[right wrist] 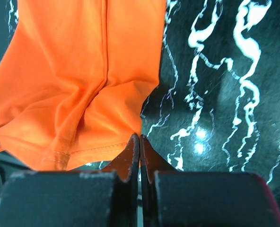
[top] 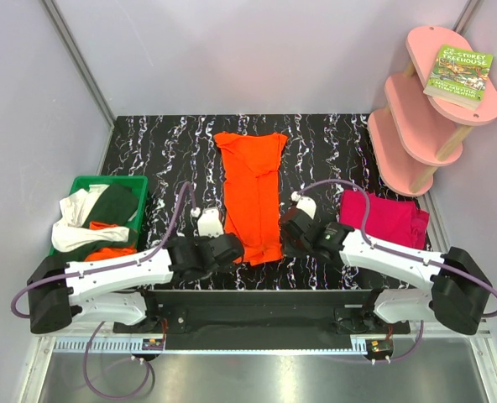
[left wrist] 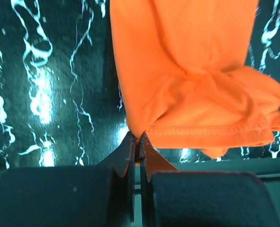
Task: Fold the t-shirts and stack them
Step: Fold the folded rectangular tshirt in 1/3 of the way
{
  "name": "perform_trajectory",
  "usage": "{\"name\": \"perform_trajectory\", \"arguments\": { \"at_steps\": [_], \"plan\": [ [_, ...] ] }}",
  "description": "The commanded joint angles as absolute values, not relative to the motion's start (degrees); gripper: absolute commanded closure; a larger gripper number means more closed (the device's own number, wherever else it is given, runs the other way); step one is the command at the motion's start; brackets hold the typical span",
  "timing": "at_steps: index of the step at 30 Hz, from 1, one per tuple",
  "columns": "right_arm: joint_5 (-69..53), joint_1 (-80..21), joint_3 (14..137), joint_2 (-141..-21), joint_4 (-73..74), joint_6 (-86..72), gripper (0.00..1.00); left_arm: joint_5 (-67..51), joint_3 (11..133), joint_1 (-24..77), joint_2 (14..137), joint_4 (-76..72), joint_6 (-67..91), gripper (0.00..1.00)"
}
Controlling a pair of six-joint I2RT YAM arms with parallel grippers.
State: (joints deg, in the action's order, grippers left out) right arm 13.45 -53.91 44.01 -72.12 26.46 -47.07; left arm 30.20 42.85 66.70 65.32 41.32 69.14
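The orange t-shirt (top: pixel 250 189) is found laid out as a long narrow strip down the middle of the marbled black table (top: pixel 164 151), collar end far, hem (left wrist: pixel 206 130) nearest the arm bases.

The left gripper (left wrist: pixel 138 138) is seen with its fingers pressed together on the hem's left corner. The right gripper (right wrist: pixel 139 137) is likewise pinched closed on the opposite corner. No gap is visible between either pair of tips.

The cloth is judged light, limp and thin. Creases and a bunched fold are noted near the hem, so sagging and slipping layers are to be expected once it is lifted. The stitched hem corners are judged the soundest hold, provided every layer is caught in the pinch. Whether this is so cannot be told.

A folded magenta t-shirt (top: pixel 383 218) is noted on the table to the right, near the right arm and apart from the orange strip. A green bin (top: pixel 110 178) at the left is seen holding white (top: pixel 76 210), dark green (top: pixel 114 206) and further orange (top: pixel 110 250) shirts in a loose heap. A pink shelf (top: pixel 416 109) bearing a book (top: pixel 460 74) stands at the far right corner, well apart. Nothing is seen lying on the strip ahead of the hem.
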Motion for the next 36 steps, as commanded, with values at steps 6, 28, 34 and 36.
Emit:
{"name": "perform_trajectory", "arguments": {
  "at_steps": [6, 28, 34, 36],
  "plan": [
    [21.97, -52.56, 54.13, -76.9, 27.77, -40.96, 1.0, 40.87, 50.71, 62.67, 66.71, 43.07, 62.85, 1.0],
    [22.24, -36.83, 79.27, -99.65, 27.86, -29.53, 1.0, 38.85, 71.36, 42.72, 88.41, 33.05, 39.12, 1.0],
    [20.83, -34.37, 85.51, -107.48, 27.16, -29.09, 1.0, 34.81, 76.63, 38.06, 96.32, 31.47, 36.74, 1.0],
    [20.04, -33.84, 87.88, -110.02, 26.98, -28.83, 1.0, 33.58, 78.82, 36.92, 99.21, 31.2, 36.21, 1.0]
  ]
}}
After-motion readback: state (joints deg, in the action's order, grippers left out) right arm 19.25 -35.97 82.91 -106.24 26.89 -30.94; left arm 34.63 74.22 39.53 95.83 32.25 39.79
